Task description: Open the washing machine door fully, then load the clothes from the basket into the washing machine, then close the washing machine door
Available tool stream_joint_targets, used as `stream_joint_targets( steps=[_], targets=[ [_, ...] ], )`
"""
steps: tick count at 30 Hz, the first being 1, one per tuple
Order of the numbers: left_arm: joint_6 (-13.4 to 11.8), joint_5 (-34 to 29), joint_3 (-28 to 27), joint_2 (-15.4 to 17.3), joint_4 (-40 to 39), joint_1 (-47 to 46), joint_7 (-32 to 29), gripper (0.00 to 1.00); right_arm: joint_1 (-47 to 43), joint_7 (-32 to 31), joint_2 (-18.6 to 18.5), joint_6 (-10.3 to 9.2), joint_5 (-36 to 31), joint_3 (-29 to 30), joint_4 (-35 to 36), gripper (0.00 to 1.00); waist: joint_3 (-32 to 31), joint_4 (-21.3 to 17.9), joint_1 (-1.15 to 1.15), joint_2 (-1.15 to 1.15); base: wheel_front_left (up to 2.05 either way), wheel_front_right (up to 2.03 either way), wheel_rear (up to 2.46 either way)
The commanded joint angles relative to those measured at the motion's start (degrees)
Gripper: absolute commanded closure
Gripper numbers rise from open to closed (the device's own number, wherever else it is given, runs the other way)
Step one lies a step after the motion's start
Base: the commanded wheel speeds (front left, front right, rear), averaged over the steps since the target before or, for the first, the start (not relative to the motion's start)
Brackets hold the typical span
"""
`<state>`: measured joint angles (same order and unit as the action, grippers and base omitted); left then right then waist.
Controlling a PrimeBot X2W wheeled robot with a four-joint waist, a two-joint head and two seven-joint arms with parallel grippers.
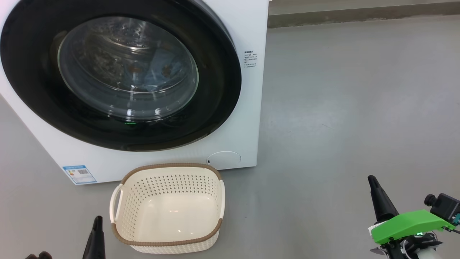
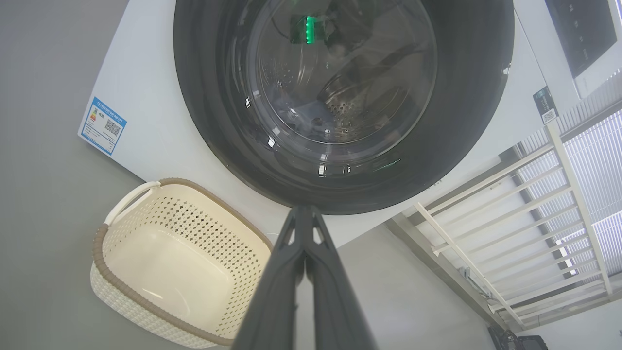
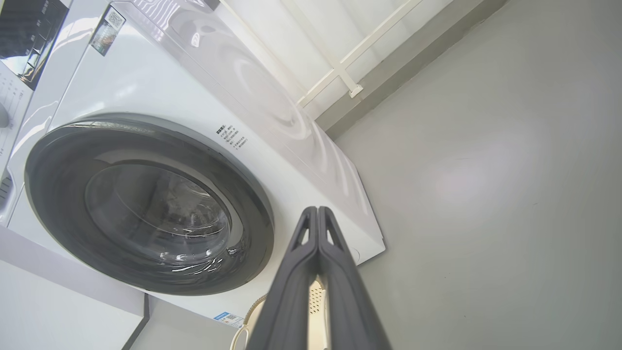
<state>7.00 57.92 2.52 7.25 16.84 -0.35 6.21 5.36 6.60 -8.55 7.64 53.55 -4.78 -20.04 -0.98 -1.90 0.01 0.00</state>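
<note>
The washing machine (image 1: 248, 108) stands at the upper left, and the washing machine door (image 1: 36, 90) lies shut against its front. Through the glass I make out the clothes (image 1: 158, 72), light blue with orange-brown spots, inside the drum. The basket (image 1: 169, 166) sits on the floor just before the machine and holds nothing. My left gripper (image 1: 97, 220) is shut, low beside the basket's left handle. My right gripper (image 1: 372, 178) is shut too, well off to the right over bare floor. In the wrist views both the left gripper (image 2: 303, 210) and the right gripper (image 3: 317, 210) have their fingers pressed together, pointing toward the door (image 2: 476, 97) (image 3: 63, 204).
Grey floor (image 1: 359, 108) stretches to the right of the machine as far as a wall base (image 1: 359, 16). A white railing (image 2: 486, 214) runs behind the machine. A white panel (image 3: 58, 301) stands close beside the machine's front.
</note>
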Motion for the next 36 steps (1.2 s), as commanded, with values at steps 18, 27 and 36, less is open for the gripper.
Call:
stream_joint_targets(
  steps=[18,27,36],
  targets=[
    [0.2,8.6,-3.1,-0.8,-1.8,-3.7,-3.1,1.0,1.5,-3.2,1.1,-0.08,9.7,3.1,2.6,1.0,0.3,0.5,-0.01,0.0,0.0,0.0,0.0],
    [0.3,12.6,-4.1,-1.4,-1.9,-4.1,-4.6,1.0,1.5,-4.7,1.8,-0.09,14.1,4.3,3.1,1.0,0.4,0.7,-0.01,0.0,0.0,0.0,0.0],
    [0.3,16.1,-4.9,-1.9,-2.0,-4.4,-5.9,1.0,1.4,-6.1,2.4,-0.1,18.1,5.5,3.5,1.0,0.5,0.9,-0.01,0.0,0.0,0.0,0.0]
  ],
)
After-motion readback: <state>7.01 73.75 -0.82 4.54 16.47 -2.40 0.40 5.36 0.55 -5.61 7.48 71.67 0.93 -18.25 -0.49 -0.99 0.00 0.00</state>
